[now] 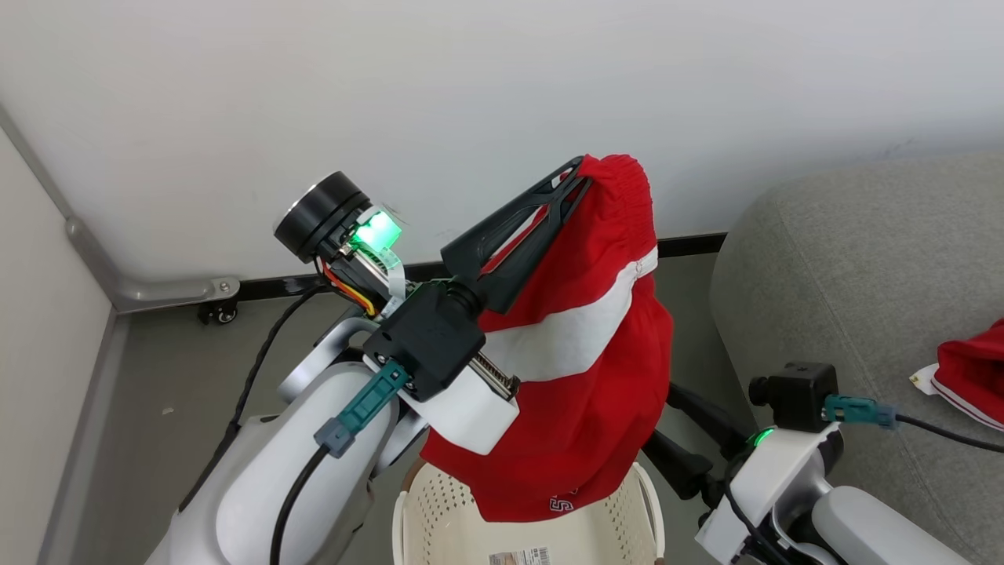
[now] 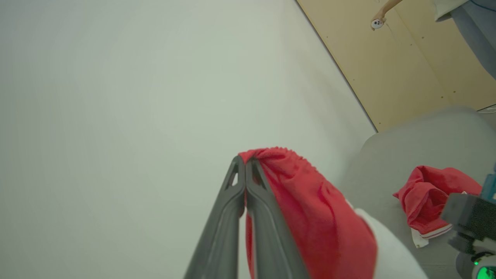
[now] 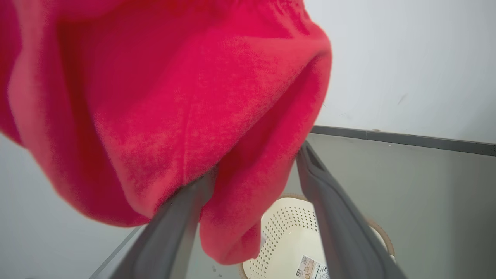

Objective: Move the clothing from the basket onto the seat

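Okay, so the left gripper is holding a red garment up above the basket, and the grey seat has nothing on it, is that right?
Not quite. The left gripper does hold a red garment up above the basket, but the seat is not bare: a second garment, also red, lies on it, as the head view shows.
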`<state>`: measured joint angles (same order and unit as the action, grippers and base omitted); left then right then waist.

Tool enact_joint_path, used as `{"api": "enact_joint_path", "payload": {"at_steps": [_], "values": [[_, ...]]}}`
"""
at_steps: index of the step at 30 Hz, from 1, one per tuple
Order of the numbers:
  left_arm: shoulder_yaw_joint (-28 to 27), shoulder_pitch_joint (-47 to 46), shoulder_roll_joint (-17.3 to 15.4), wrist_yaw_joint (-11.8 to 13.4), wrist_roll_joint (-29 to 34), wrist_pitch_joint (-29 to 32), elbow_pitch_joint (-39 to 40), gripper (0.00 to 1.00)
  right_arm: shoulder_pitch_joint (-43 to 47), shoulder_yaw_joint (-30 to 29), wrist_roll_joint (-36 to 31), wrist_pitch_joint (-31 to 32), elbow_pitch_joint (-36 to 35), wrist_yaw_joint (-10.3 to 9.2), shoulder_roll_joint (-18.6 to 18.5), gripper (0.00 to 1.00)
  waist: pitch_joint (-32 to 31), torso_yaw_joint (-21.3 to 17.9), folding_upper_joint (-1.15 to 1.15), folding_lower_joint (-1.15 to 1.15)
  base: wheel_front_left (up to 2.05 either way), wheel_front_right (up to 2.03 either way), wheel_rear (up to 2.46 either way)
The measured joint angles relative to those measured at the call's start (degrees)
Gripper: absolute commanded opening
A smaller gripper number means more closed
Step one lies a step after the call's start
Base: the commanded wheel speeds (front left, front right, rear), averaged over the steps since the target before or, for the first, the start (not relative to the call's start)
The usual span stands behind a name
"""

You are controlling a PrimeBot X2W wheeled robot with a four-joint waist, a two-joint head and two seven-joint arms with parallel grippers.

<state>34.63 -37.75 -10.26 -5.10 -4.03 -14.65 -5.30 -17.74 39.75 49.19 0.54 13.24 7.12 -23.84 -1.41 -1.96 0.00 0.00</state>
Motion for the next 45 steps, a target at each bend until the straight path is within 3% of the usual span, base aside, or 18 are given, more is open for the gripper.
{"api": "enact_joint_path", "payload": {"at_steps": [1,2,6,22,29,45], "values": [[0.0,0.0,0.0,0.0,-0.2,0.0,0.0,0.00,-0.3,0.6,0.4,0.0,0.0,0.00,-0.1,0.64,0.1,0.1,0.00,0.00,0.00,0.00,0.00],[0.0,0.0,0.0,0.0,-0.6,0.0,0.0,0.00,-0.6,1.2,0.7,0.0,0.0,0.00,-0.3,0.45,0.1,0.2,0.00,0.00,0.00,0.00,0.00],[0.0,0.0,0.0,0.0,-1.0,0.0,0.0,0.00,-1.7,2.5,2.5,-0.2,0.2,0.00,-0.4,0.00,0.4,0.6,0.00,0.00,0.00,0.00,0.00],[-2.2,0.6,-0.9,0.1,-2.8,0.0,-4.3,0.00,-6.1,6.7,4.8,-6.8,1.5,0.00,-3.0,0.00,1.5,0.1,0.00,0.00,0.00,0.00,0.00],[-4.4,5.0,-2.6,1.1,-5.1,0.0,-10.7,0.00,-6.0,3.3,5.9,-12.7,1.5,0.00,-6.1,0.00,1.6,-1.4,0.00,0.00,0.00,0.00,0.00],[-4.3,10.4,-1.5,1.0,-8.7,0.0,-14.8,0.00,-6.0,-6.4,7.5,-14.5,2.9,0.00,-8.3,0.00,1.6,-5.0,0.00,0.00,0.00,0.00,0.00]]}}
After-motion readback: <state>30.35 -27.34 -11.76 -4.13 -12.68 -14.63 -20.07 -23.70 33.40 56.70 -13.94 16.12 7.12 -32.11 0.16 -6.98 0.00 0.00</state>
